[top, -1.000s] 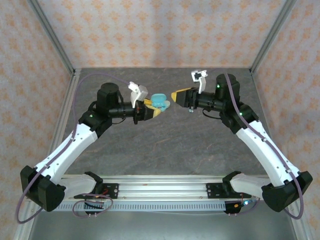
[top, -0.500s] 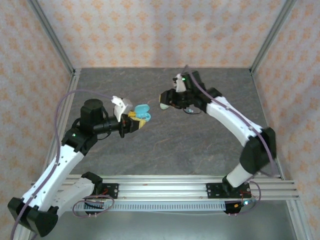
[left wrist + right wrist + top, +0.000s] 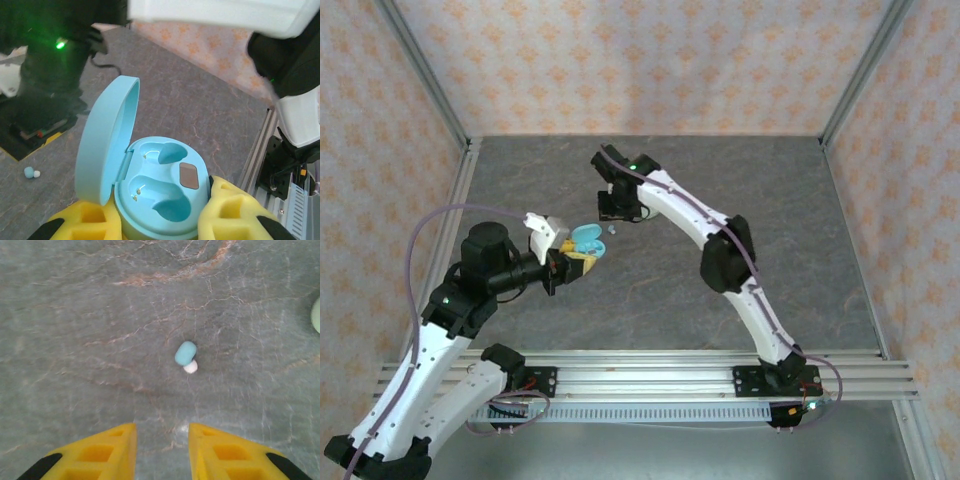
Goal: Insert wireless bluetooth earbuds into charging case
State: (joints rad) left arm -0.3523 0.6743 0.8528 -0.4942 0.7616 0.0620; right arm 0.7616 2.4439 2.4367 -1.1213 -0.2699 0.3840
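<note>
The left tool (image 3: 157, 225) pinches the open pale-blue oval plastic charging case (image 3: 160, 187), its sockets empty. The right tool (image 3: 161, 432), fingers spread, hovers over the tiny blue white-tipped earbud (image 3: 186, 356), which lies on the grey marbled table (image 3: 75, 315) toward its far edge. An off-centre close could flick the nub away.

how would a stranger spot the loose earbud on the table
On the grey marbled table, look just ahead of the right gripper: the earbud lies there. It is a tiny pale blue nub with a white tip, far smaller than the open blue case in the left gripper.
</note>
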